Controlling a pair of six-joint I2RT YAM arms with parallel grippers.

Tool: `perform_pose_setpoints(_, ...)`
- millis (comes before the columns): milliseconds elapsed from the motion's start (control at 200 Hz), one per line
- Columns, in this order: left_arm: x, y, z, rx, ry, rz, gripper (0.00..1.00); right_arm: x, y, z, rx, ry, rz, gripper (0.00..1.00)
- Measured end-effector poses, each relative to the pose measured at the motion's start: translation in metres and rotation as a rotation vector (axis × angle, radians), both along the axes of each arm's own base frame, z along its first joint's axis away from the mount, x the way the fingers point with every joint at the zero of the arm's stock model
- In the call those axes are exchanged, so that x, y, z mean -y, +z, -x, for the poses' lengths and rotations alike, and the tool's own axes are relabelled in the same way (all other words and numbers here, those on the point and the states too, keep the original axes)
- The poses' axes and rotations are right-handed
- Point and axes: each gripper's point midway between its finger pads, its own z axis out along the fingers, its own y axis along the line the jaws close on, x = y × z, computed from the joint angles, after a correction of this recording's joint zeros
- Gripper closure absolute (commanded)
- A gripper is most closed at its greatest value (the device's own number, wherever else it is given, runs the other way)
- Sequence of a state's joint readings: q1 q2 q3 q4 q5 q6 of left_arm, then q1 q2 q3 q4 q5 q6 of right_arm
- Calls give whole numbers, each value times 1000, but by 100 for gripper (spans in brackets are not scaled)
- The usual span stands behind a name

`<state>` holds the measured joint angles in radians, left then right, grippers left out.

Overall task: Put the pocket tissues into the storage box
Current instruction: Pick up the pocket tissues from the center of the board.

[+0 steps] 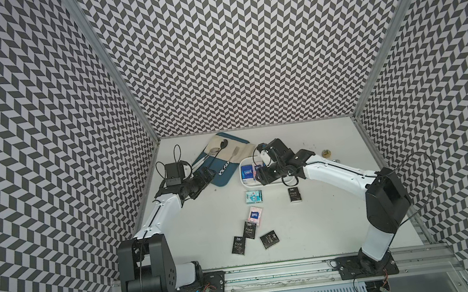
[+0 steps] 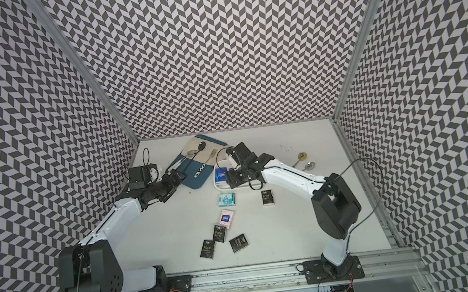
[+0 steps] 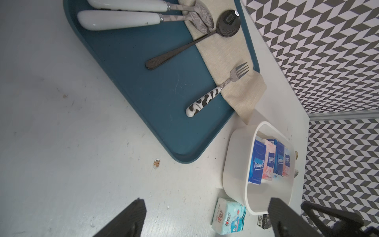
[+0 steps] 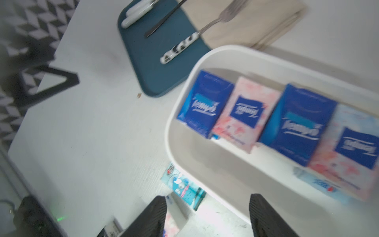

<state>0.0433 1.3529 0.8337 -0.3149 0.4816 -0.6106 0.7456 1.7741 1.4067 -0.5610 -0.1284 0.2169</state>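
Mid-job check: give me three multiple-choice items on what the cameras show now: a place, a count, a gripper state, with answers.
1. Where is the teal cartoon packet? A) inside the storage box B) on the table beside the box C) at the table's front edge
2. How many black Face packets lie on the table? A) two B) six C) four
3. The right gripper is: A) open and empty B) shut on a packet C) shut on nothing
Answers: 1 B, it lies just outside the box wall; 2 C, three clustered, one apart; 3 A, fingers apart, nothing between them.
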Motion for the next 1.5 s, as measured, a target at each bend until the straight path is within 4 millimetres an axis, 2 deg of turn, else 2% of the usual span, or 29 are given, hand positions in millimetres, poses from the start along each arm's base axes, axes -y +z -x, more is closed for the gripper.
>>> perform_pose_setpoints(70, 0, -2, 2, -8, -1, 3, 1, -16, -5, 14, -1, 61, 11, 29)
perform_pose_setpoints(135, 0, -4, 3, -11, -1, 3, 1, -25, -15, 20, -12, 82, 34, 22)
perform_pose_setpoints(270, -1, -4, 3, -11, 1, 3, 1, -29, -36, 19, -54, 41, 91, 12)
perform_pose_setpoints(290, -1, -3, 3, -11, 1, 3, 1, -28, -38, 19, -64, 30, 97, 9)
perform_pose_setpoints(315, -1, -4, 4, -11, 1, 3, 1, -27, -41, 20, -79, 12, 100, 0)
perform_pose_setpoints(426, -1, -5, 5, -14, 1, 5, 1, -24, -43, 26, -127, -50, 99, 1)
perform_pose_setpoints(761, 2, -5, 6, -15, -8, 27, 1, -35, -49, 39, -229, -195, 48, 1)
perform_pose_setpoints(1051, 1, -7, 15, -11, -5, 45, 1, -32, -93, 27, -277, -334, 107, 1)
perform_pose_setpoints(1322, -2, -6, 14, -3, 0, 58, 1, -40, -94, 12, -259, -398, 94, 1)
perform_pose_setpoints(1497, -5, -2, 14, 8, 4, 64, 1, -40, -105, 9, -266, -422, 111, 3)
